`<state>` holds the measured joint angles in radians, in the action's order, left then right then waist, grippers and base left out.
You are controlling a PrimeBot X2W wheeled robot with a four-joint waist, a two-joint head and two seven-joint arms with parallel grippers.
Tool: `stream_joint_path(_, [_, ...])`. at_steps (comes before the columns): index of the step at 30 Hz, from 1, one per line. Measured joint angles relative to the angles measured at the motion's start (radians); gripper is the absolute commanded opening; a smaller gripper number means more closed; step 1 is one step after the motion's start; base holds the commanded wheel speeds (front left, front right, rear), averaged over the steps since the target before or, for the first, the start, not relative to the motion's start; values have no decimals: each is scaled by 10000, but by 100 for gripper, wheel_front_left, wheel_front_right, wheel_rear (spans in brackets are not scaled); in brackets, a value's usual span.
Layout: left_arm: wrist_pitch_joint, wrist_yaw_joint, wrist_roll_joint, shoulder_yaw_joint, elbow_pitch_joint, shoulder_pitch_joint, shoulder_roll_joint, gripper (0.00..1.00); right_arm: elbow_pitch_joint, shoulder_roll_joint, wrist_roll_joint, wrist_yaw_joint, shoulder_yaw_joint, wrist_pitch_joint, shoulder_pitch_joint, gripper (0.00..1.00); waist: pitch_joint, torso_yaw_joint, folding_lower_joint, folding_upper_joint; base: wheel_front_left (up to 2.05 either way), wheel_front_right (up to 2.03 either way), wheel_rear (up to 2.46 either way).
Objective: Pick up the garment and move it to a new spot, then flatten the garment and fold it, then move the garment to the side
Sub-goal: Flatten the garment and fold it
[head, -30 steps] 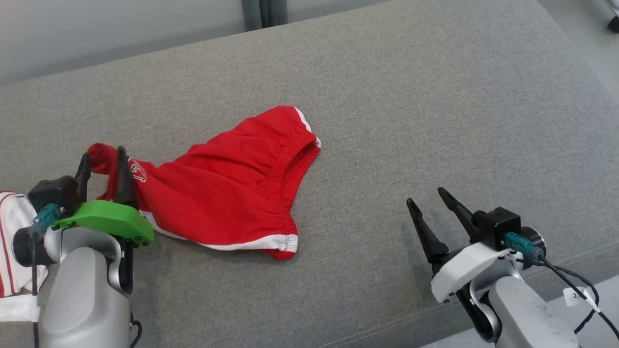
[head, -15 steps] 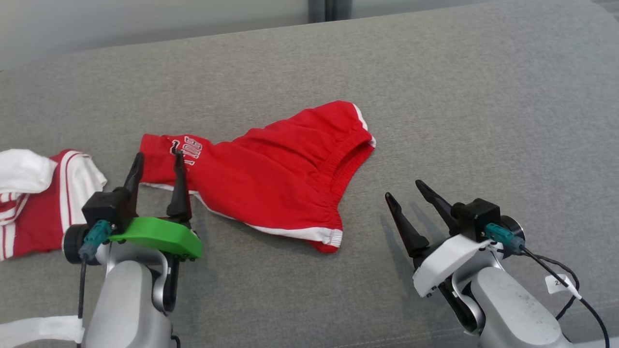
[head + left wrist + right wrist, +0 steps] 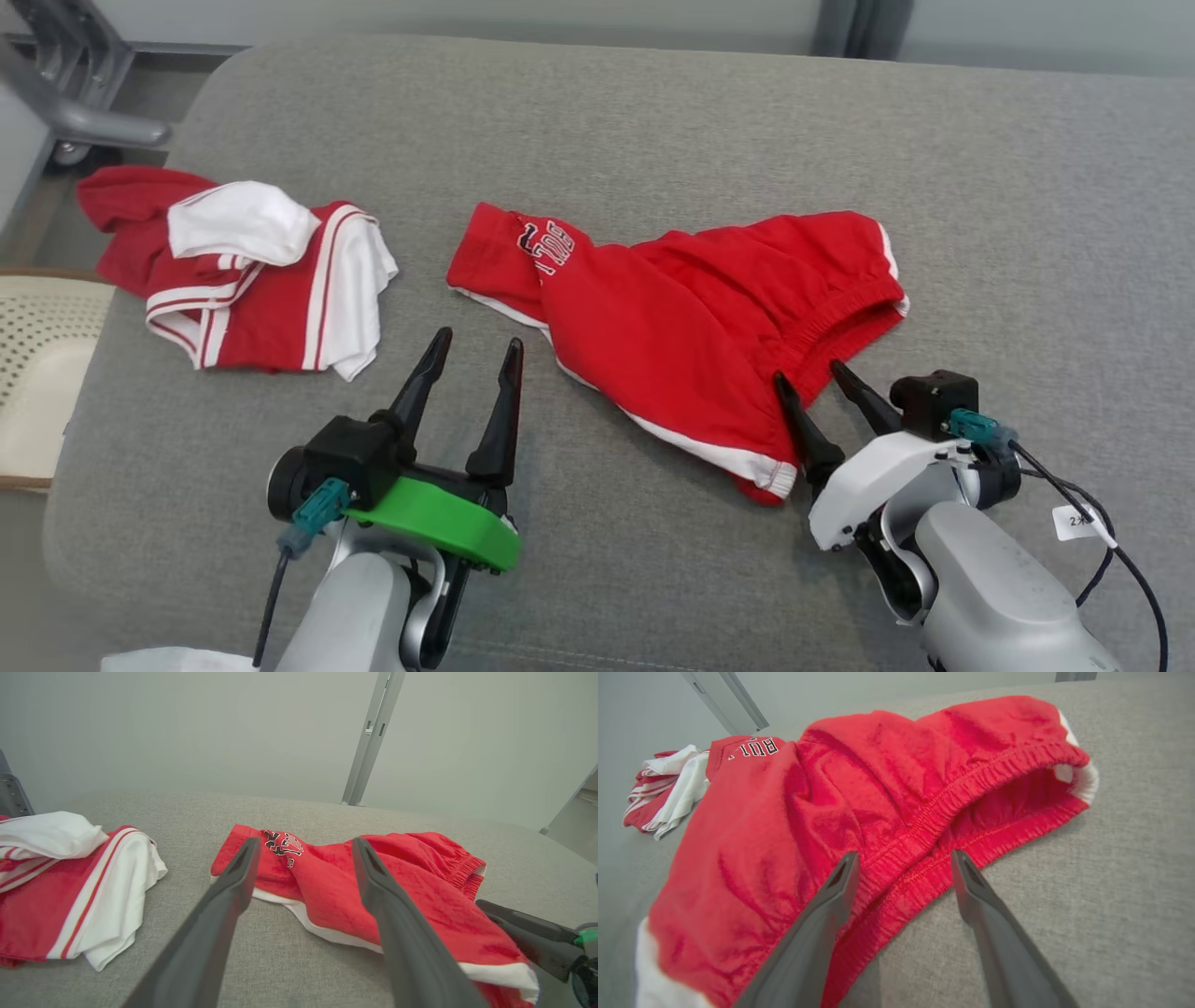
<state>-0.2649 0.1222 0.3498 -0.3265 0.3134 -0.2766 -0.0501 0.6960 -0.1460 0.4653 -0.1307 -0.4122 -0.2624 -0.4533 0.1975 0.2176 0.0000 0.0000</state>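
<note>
Currently your left gripper [image 3: 477, 338] and right gripper [image 3: 806, 371] stand spread, empty; the red shorts [image 3: 691, 317] lie rumpled on the couch [image 3: 653, 121].

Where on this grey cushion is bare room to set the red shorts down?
Widest: right of the red shorts, out to the cushion edge. Also the far strip behind them. Crowded: the left end, under the red-and-white garment.

The red shorts [image 3: 691, 327], white-trimmed with dark lettering, are left lying rumpled mid-frame in the head view, waistband gaping toward the right.
</note>
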Motion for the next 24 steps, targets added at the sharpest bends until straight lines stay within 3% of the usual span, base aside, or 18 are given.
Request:
stream_joint_path(7, [0, -132, 71, -445, -171, 175, 2, 100, 1327, 117, 368, 0, -119, -35, -355, 100, 30, 954, 0, 0, 0, 0, 0])
stream_joint_path(8, [0, -144, 84, -470, -173, 177, 2, 100, 1521, 105, 357, 0, -104, -36, -448, 47, 38, 1044, 0, 0, 0, 0, 0])
stream_joint_path(9, [0, -167, 84, -489, -174, 183, 2, 100, 1655, 84, 330, -2, -82, -42, -520, 2, 45, 1116, 0, 0, 0, 0, 0])
stream_joint_path(15, [0, -169, 82, -477, -150, 210, 2, 100, 2090, -117, 8, -23, 493, -44, -696, 0, 45, 1175, 0, 0, 0, 0, 0])
stream_joint_path(24, [0, -127, 148, -671, -6, 309, 4, 100, 2320, -1051, -631, -19, 1753, -33, -711, 0, -74, 987, 0, 0, 0, 0, 0])
